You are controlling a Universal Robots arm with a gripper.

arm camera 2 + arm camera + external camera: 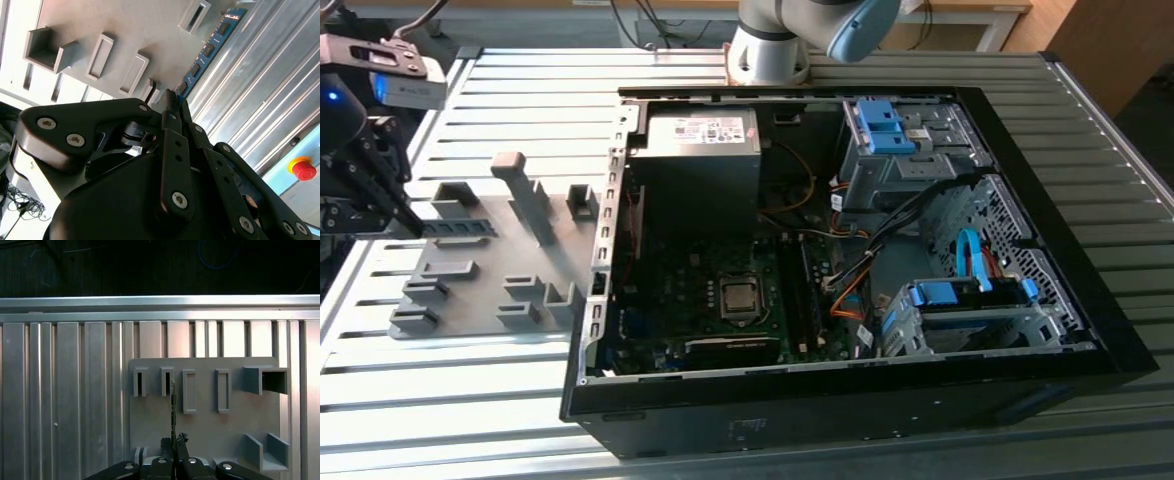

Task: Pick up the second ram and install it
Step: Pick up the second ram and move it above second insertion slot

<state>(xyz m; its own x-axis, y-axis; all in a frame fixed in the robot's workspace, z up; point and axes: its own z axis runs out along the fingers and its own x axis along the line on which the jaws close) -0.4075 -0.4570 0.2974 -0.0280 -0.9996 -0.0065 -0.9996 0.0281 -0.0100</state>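
Observation:
My gripper [403, 218] is at the exterior view's far left, over the grey slotted holder [487, 290]. Its fingers are shut on one end of the second ram [456, 228], a thin stick that points out toward the computer case. In the second wrist view the second ram [207, 50] shows blue with small black chips and runs away from the gripper [172, 100] over the holder [100, 35]. In the first wrist view the second ram [173, 407] appears edge-on, clamped at the gripper [174, 441], above the holder's slots [189, 391].
An open black computer case [1067, 330] lies at the exterior view's right, with the motherboard [720, 300], a power supply [700, 135], blue drive brackets [881, 125] and cables inside. The ribbed metal table [454, 400] carries everything. A red button [302, 168] sits off the table.

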